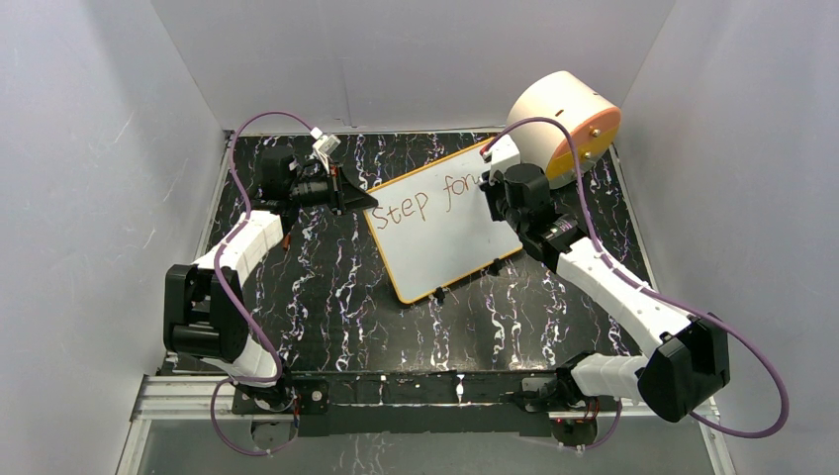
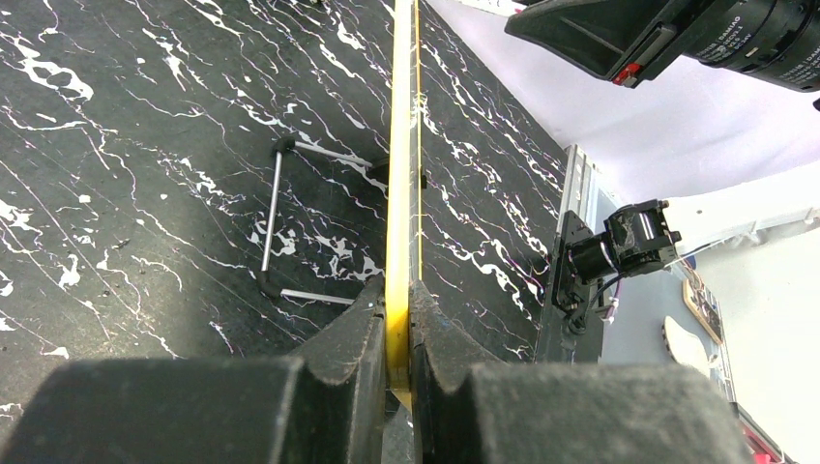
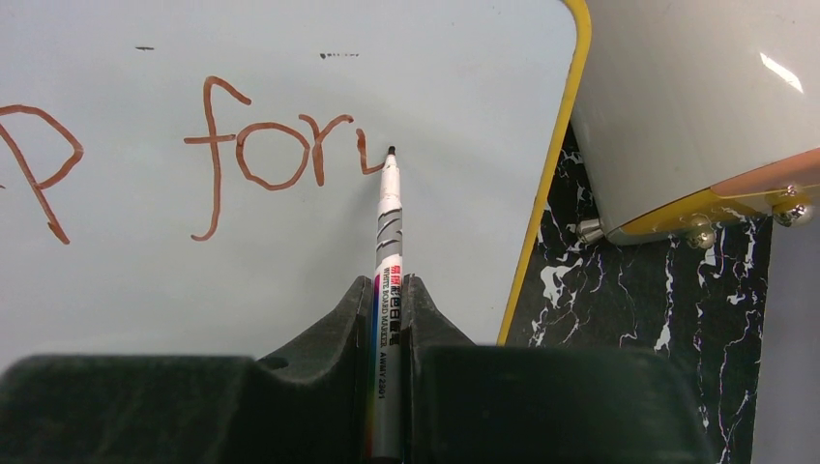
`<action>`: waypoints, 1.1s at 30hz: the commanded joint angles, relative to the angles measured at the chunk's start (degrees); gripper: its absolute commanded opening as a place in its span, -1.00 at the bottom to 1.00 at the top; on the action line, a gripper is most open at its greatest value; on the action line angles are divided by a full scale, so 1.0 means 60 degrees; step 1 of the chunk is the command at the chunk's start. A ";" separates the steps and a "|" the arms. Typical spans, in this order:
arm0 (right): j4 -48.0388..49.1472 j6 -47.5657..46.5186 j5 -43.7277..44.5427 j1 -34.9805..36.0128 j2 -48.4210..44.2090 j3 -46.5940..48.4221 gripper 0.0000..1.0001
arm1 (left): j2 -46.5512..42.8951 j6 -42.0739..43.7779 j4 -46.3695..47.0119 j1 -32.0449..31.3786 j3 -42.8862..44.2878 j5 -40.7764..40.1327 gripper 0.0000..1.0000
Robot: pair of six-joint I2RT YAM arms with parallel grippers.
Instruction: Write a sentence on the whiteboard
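Whiteboard work is under way on the black, white-veined marble-patterned table [image 1: 326, 287]. The flat rectangular white board with rounded corners and a thin orange-yellow frame [image 1: 450, 247] rests at the table's centre-right, turned at an angle, its far right corner just beside a round peach-and-orange drum [image 1: 560, 119]. The left arm's jaws are closed tight on the board's left edge, the yellow frame pinched between the two black pads. The right arm's jaws are clamped shut around a slim grey whiteboard marker with printed lettering [image 3: 388, 242], which points away from the wrist. Its dark tip meets the white surface near the board's right edge. The handwritten reddish-brown sentence [image 1: 423, 205] so far reads "Step for", followed by one small hooked stroke that ends at the marker tip.
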 commanded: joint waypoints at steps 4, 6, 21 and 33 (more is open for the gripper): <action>0.0958 -0.0111 0.0048 -0.0095 0.0051 0.0322 -1.00 | 0.0723 0.0823 -0.1408 -0.0367 -0.0456 -0.1025 -1.00; 0.0927 -0.0112 0.0018 -0.0097 0.0099 0.0384 -1.00 | 0.0739 0.0824 -0.1423 -0.0375 -0.0440 -0.1028 -1.00; -0.0108 0.0142 -0.0288 -0.0108 -0.0258 -0.0036 -1.00 | 0.0740 0.0840 -0.1467 -0.0389 -0.0426 -0.1064 -1.00; 0.0108 0.0066 0.0370 -0.0136 -0.0307 -0.0148 -1.00 | 0.0735 0.0883 -0.1524 -0.0388 -0.0400 -0.1064 -1.00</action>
